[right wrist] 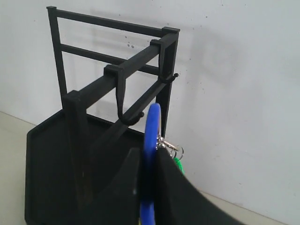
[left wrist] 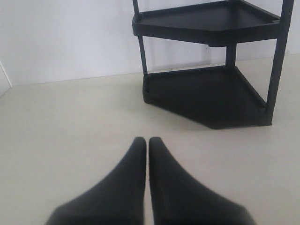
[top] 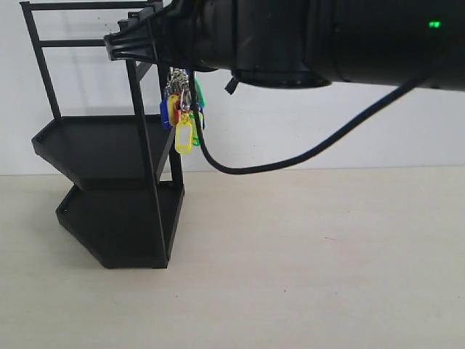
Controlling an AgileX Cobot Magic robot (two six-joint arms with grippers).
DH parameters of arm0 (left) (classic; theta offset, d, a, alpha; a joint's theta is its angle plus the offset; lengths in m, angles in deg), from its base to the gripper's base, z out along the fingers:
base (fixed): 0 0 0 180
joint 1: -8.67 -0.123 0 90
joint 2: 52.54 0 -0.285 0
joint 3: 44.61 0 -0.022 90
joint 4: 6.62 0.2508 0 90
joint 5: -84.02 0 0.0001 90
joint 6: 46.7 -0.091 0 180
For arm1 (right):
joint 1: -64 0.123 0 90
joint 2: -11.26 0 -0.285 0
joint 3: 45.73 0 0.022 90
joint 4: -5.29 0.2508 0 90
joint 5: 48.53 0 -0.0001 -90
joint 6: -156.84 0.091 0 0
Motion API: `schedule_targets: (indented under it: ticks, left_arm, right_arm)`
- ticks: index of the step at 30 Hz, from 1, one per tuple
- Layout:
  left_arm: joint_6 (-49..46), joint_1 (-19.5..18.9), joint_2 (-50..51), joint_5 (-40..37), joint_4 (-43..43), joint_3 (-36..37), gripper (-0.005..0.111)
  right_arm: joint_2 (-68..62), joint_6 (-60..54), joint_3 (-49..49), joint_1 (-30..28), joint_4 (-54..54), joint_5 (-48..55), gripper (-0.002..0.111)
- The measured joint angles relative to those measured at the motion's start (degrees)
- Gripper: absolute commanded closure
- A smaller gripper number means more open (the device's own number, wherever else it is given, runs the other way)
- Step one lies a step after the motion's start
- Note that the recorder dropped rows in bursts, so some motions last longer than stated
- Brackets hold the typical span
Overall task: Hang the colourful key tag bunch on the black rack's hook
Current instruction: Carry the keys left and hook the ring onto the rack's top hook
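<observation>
The black rack (top: 116,167) stands at the left, by the white wall. My right gripper (right wrist: 149,152) is shut on the blue-sleeved wire loop (right wrist: 153,123) of the colourful key tag bunch (top: 183,109). The bunch dangles beside the rack's upper front post, its yellow, blue, red and green tags hanging free. In the right wrist view the loop stands upright just beside the upturned tip of the nearer hook (right wrist: 127,118); whether they touch I cannot tell. A second hook (right wrist: 169,79) sits farther along the rail. My left gripper (left wrist: 147,139) is shut and empty, well above the table.
The right arm (top: 327,36) fills the top of the exterior view, with a black cable (top: 290,156) drooping below it. The rack's two trays (left wrist: 206,21) face the left gripper. Beige tabletop (top: 312,262) spreads right of the rack.
</observation>
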Motion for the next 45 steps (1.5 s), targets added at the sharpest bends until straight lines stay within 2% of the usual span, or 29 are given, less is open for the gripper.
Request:
schedule_targets:
  ticks: [13, 25, 45]
  left_arm:
    - [0.0, 0.0, 0.0, 0.0, 0.0, 0.0, 0.102]
    - [0.0, 0.0, 0.0, 0.0, 0.0, 0.0, 0.102]
    - [0.0, 0.0, 0.0, 0.0, 0.0, 0.0, 0.102]
  right_arm:
    - [-4.6, -3.9, 5.2, 0.0, 0.0, -3.0, 0.109]
    - [-5.3, -11.8, 5.4, 0.0, 0.0, 1.0, 0.109]
    - [-5.6, -7.9, 5.4, 1.1, 0.0, 0.6, 0.107]
